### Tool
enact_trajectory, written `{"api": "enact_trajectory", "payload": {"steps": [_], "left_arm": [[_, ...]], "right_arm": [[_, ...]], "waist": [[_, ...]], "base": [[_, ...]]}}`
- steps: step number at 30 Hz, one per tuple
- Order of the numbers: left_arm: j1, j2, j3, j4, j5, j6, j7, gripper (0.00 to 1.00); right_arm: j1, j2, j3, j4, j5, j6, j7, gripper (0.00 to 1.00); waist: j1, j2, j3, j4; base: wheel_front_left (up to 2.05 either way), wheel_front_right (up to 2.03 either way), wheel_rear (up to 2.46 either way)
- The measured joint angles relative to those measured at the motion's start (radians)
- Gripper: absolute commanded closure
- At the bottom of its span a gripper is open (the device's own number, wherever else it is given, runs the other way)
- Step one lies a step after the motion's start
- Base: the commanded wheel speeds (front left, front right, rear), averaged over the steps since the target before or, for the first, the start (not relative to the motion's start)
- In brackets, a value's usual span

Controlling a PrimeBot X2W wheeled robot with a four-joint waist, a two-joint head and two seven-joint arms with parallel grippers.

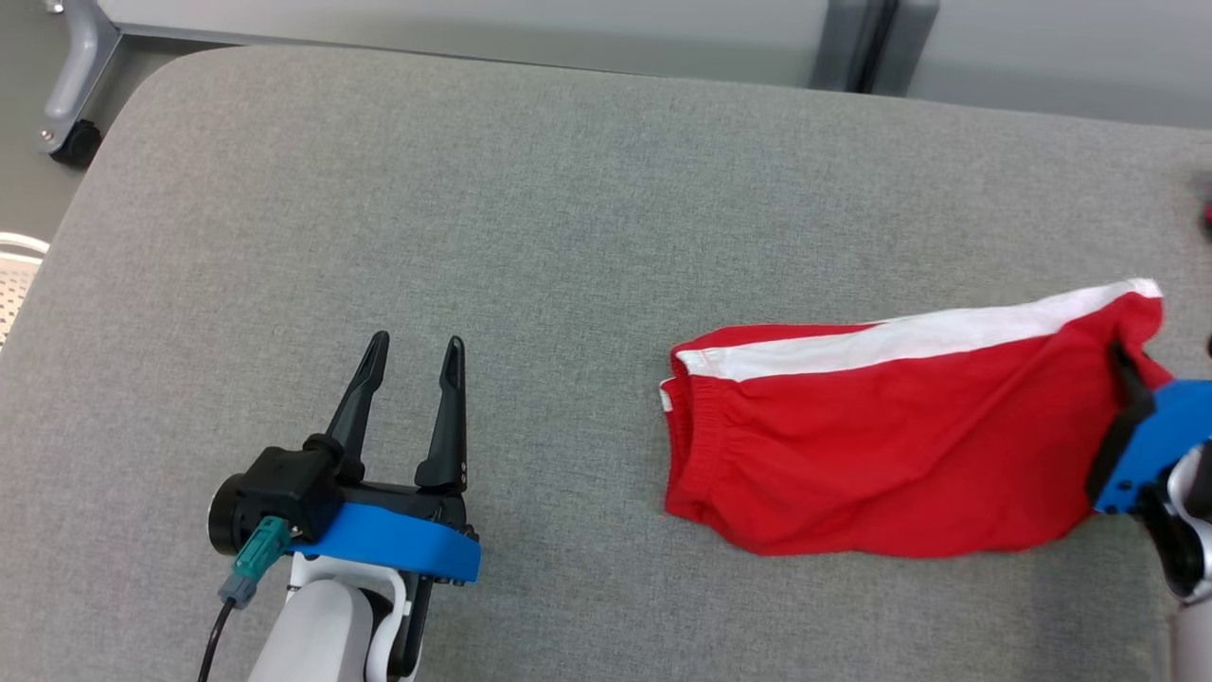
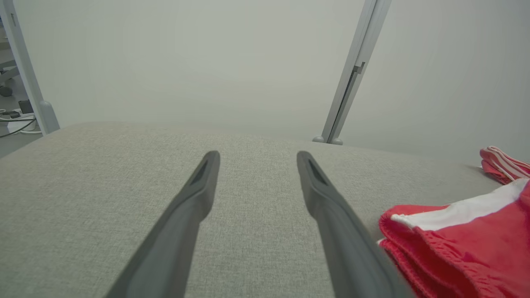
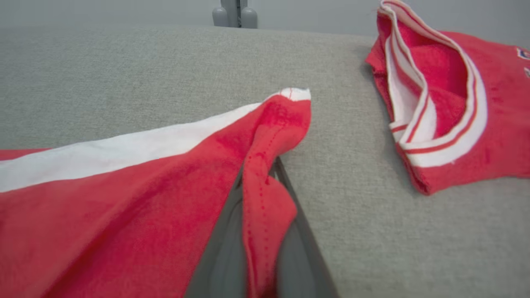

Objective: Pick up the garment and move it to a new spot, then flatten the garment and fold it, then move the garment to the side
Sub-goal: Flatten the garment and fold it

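Garment (image 1: pixel 881 455) hem sits pinched in right end effector (image 1: pixel 1127 369).

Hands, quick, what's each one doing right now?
Left hand: open, empty.
Right hand: closed on the hem of the red shorts.

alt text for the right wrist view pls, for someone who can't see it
The right pincer pinches a hem fold of the red shorts, whose white stripe runs off to the left across the grey padded surface. A second red garment with white striped trim lies apart at the upper right.
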Motion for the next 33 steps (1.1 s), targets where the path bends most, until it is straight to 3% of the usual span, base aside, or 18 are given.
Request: {"api": "enact_trajectory", "payload": {"steps": [10, 17, 25, 33], "left_arm": [[0.005, 0.009, -0.019, 0.002, -0.003, 0.000, 0.000, 0.00], [0.009, 0.016, -0.030, 0.007, -0.015, 0.000, 0.000, 0.00], [0.012, 0.015, -0.037, -0.001, -0.020, 0.000, 0.000, 0.00], [0.010, 0.009, -0.044, -0.001, -0.028, 0.000, 0.000, 0.00]], "right_arm": [[0.130, 0.062, -0.145, -0.319, -0.143, 0.000, 0.072, 1.00], [0.144, 0.116, 0.001, -0.429, -0.202, 0.000, 0.141, 1.00], [0.100, 0.135, 0.238, -0.324, -0.188, 0.000, 0.166, 1.00], [0.038, 0.135, 0.335, -0.156, -0.133, 0.000, 0.141, 1.00]], "waist": [[-0.0001, 0.0000, -0.051, -0.017], [-0.0001, 0.0000, -0.069, -0.005], [-0.0001, 0.0000, -0.059, 0.025], [0.0000, -0.0001, -0.038, 0.064]], "base": [[0.00, 0.00, 0.00], [0.00, 0.00, 0.00], [0.00, 0.00, 0.00], [0.00, 0.00, 0.00]]}}
